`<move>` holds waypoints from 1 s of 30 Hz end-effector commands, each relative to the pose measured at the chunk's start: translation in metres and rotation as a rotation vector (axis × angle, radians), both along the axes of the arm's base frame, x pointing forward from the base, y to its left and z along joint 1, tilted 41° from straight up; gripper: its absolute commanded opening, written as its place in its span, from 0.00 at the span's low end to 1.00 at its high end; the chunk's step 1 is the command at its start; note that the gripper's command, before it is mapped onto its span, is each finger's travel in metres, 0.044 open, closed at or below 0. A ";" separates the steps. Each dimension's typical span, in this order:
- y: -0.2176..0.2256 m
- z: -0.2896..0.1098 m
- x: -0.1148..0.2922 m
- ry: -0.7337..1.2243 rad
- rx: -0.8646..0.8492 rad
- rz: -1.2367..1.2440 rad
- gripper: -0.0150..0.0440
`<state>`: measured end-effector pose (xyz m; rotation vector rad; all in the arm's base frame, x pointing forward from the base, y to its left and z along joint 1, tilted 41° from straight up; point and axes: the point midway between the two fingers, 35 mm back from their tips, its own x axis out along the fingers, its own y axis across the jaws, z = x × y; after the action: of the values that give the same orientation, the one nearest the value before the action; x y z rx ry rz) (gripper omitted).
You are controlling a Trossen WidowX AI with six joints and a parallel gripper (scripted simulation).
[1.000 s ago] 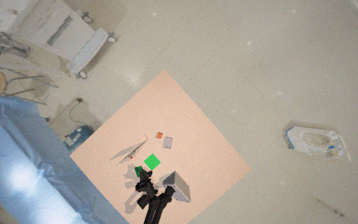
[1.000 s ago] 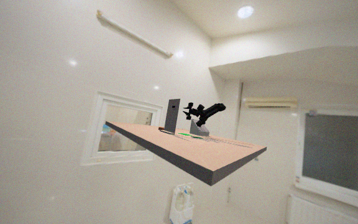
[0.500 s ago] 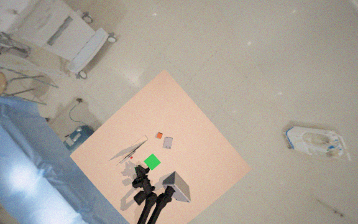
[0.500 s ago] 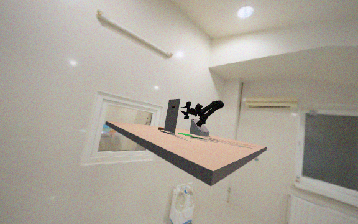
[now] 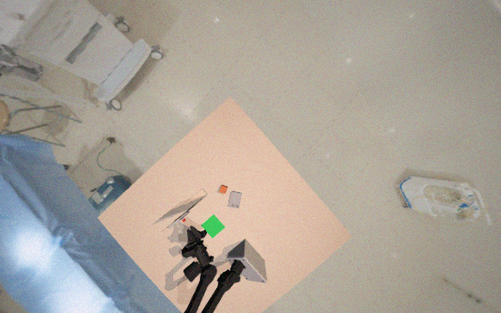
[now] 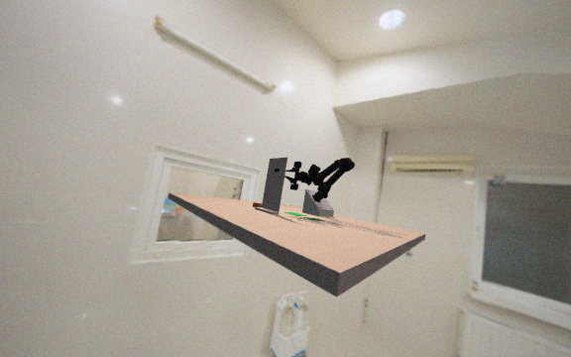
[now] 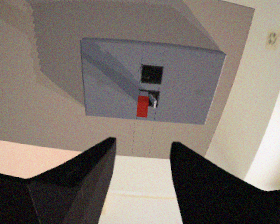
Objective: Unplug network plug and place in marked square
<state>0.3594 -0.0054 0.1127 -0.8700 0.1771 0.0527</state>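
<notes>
Red-tabbed plug sits in its socket on the one upright panel, ahead of the end effector and apart from it; fingers partly spread, pinching nothing. Step looks like the approach: next move calls for easing in and pressing the tab down. Counted: one green square just beside the end effector, two small blocks beyond, one desk.

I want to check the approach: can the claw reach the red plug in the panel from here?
Probably yes. In the wrist view the red plug sits in the panel straight ahead of the claw. The partly open fingers hold nothing, and nothing lies between.
</notes>
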 end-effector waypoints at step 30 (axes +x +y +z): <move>0.008 0.001 0.051 -0.005 0.003 -0.007 0.52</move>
<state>0.4050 0.0024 0.1146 -0.8694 0.1703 0.0498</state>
